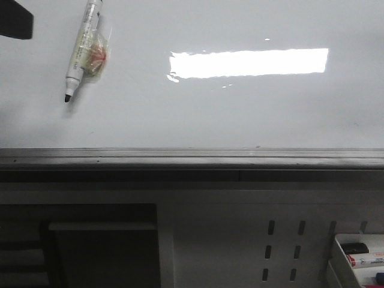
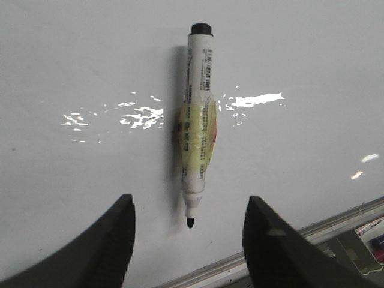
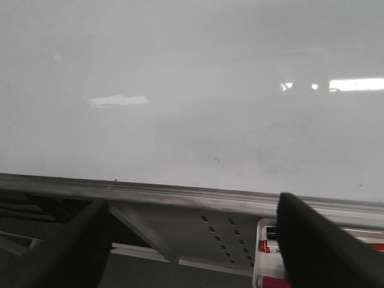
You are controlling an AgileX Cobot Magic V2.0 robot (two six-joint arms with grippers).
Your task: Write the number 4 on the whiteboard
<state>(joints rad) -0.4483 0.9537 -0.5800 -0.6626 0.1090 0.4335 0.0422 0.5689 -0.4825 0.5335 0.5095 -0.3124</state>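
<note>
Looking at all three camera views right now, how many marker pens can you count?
At least 3. One uncapped marker lies on the whiteboard, between the open left gripper's fingers. Two more sit in the tray below the rail: a red-labelled marker and a blue one. Others may be hidden.

Overhead light throws a hard rectangular glare onto the glossy whiteboard [image 1: 198, 114]; the marker [image 2: 198, 120] casts a soft shadow. Lower front view dim, wrist pics slightly soft w/ grain.
</note>
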